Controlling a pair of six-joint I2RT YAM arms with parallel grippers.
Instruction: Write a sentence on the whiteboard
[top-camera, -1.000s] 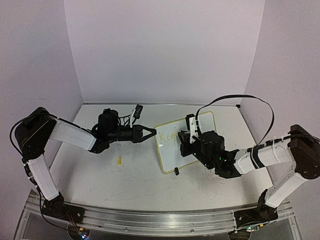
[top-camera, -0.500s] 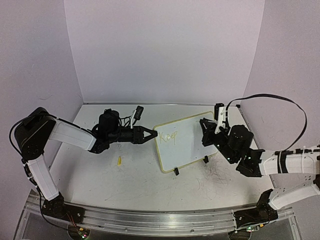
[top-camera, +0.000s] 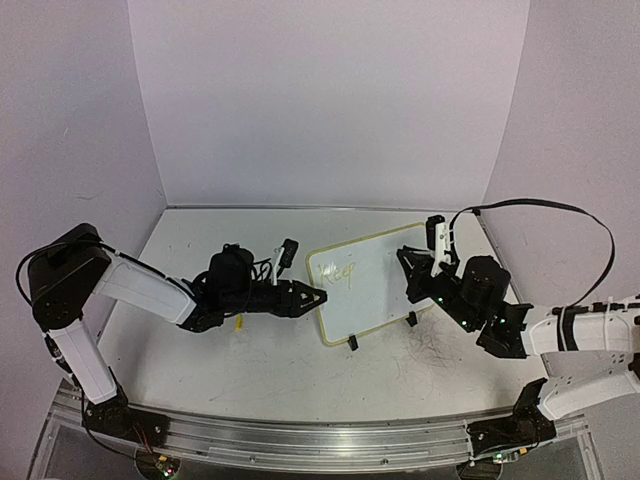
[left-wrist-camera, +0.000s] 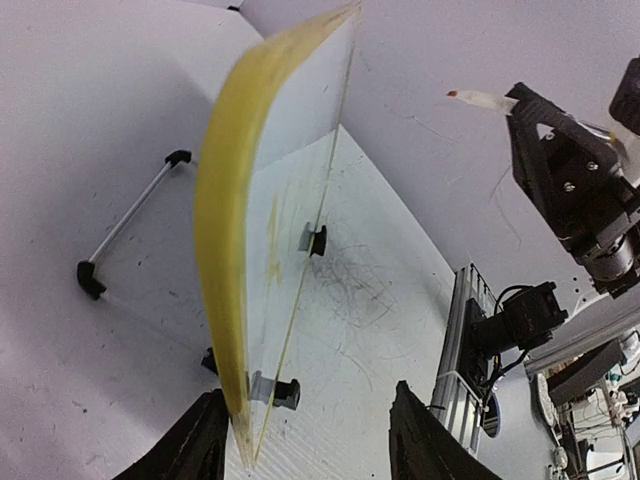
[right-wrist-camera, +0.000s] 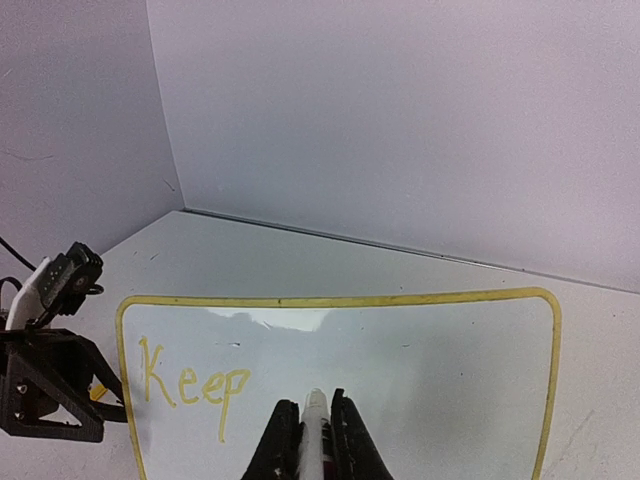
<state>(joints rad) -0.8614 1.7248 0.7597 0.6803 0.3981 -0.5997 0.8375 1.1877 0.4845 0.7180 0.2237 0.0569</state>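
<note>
Only got pale yellow word "Keep" (right-wrist-camera: 195, 388) onto small yellow-rimmed white whiteboard (right-wrist-camera: 420, 360); rest pending. Clamping slim white marker (right-wrist-camera: 314, 440) in right gripper (right-wrist-camera: 313, 408), with left gripper (left-wrist-camera: 308, 392) spread apart.

Whiteboard (top-camera: 372, 288) propped tilted mid-worktop (top-camera: 270, 385), blocks centre lane. Left claw (top-camera: 318, 298) crowds its near-left corner; right claw (top-camera: 412, 272) with marker (right-wrist-camera: 314, 412) crowds right edge. Free passage: near strip before board. Walls (top-camera: 320, 100) bound three sides.
</note>
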